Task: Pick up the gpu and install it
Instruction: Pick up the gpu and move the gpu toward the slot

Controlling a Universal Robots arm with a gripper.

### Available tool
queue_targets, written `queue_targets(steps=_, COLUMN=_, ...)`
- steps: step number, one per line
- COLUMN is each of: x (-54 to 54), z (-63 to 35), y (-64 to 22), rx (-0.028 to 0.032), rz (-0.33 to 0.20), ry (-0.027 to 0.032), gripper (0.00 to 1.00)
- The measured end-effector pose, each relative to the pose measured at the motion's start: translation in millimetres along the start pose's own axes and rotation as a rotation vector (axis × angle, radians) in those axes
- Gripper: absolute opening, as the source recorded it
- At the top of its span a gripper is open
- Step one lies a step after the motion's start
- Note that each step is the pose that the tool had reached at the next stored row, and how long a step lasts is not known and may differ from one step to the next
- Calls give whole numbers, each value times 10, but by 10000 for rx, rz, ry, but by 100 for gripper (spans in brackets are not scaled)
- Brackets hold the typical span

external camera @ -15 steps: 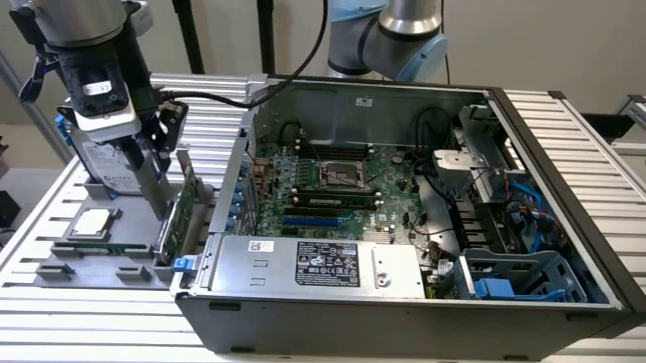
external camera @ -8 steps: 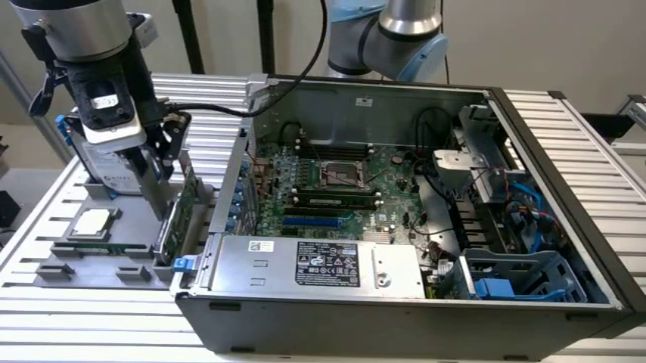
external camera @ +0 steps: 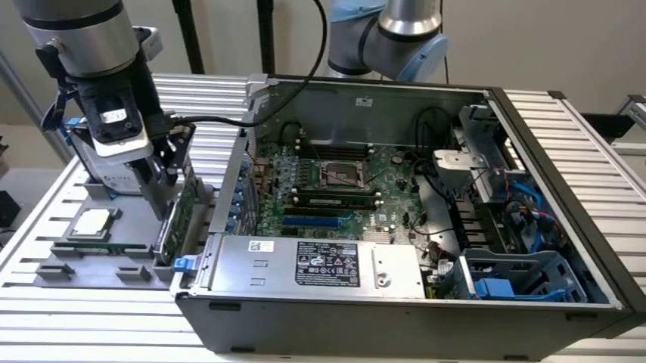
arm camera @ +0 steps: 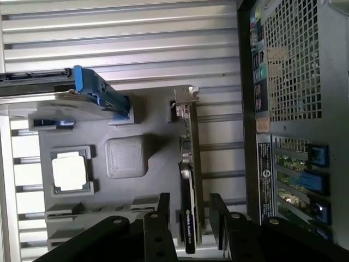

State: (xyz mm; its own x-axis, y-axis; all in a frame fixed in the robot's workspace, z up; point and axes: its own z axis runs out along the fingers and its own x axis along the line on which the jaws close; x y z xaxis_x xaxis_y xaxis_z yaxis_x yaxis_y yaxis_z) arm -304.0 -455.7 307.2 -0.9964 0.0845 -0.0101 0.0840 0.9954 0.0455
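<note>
The gpu [arm camera: 188, 180] stands on its long edge in a slot of the grey tray [arm camera: 158, 142], at the tray's side nearest the computer case [external camera: 404, 318]. The tray lies on the ribbed metal surface [external camera: 606, 151] near its edge at the exterior view's left. Seen edge-on in the wrist view, the card is thin, with a dark face, a green board and a silver bracket [arm camera: 185, 98] at one end. A line of small white lettering runs along its dark edge, starting with the name NVIDIA.

The pincer [arm camera: 190, 197] is lowered over the card with its two black fingers [arm camera: 163, 210] apart, one on each side. A gap shows between each finger and the card, so they are not clamped on it.

A white label [external camera: 328, 265] with black print and small marks sits on top of the power supply [external camera: 253, 261] at the case's front edge; its text cannot be read. A white sticker [external camera: 111, 115] on the pincer's body is also illegible.

In the tray, a square silver CPU [arm camera: 69, 173] lies flat in a pocket. A hard drive [arm camera: 49, 101] with blue rails [arm camera: 101, 95] stands at the tray's far end. The case lies open, its green motherboard [external camera: 394, 170] exposed.
</note>
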Motion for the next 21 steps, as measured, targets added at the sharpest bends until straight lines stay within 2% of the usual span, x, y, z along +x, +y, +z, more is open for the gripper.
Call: queue_targets(steps=21, x=-33, z=382, y=-18, rx=0, rz=-14, ry=1, gripper=100)
